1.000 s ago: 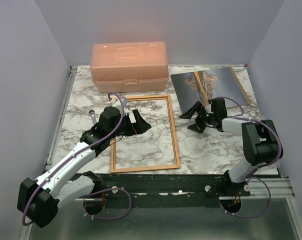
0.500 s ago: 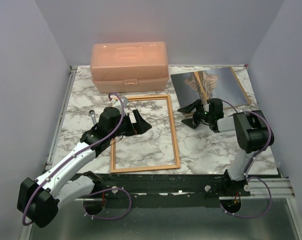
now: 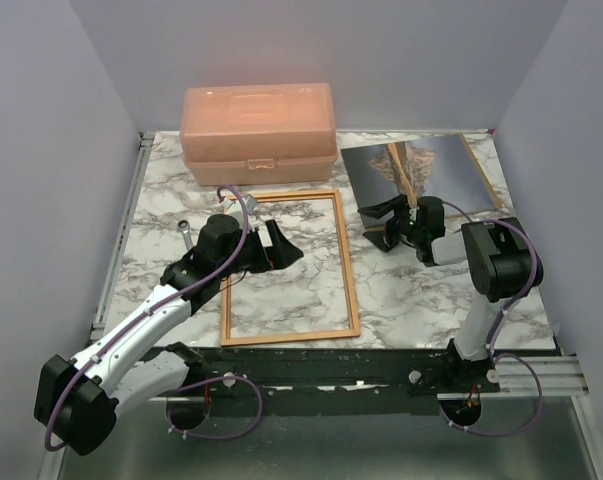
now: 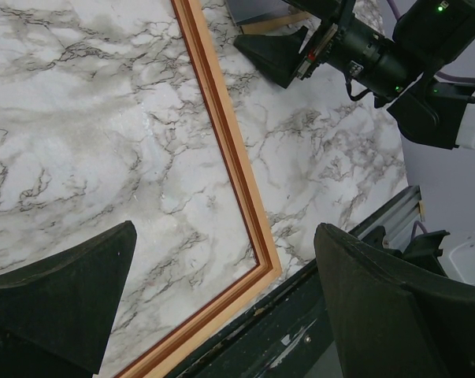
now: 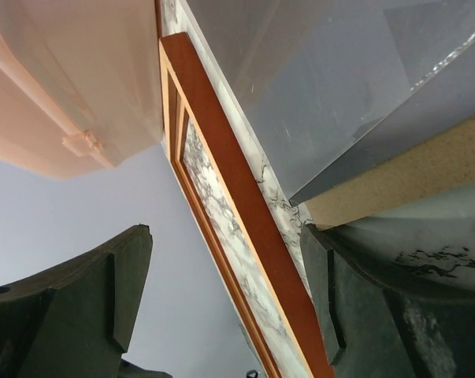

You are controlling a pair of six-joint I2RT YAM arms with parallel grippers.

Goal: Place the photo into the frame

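Over the table holding one frame and one photo, left gripper and right gripper gape empty.

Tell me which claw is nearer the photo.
Right. The right claw is open at the photo's near edge; the left claw is over the frame's opening, well apart from the photo.

frame orange-tan | box peach | table white-grey marble | photo grey, brown
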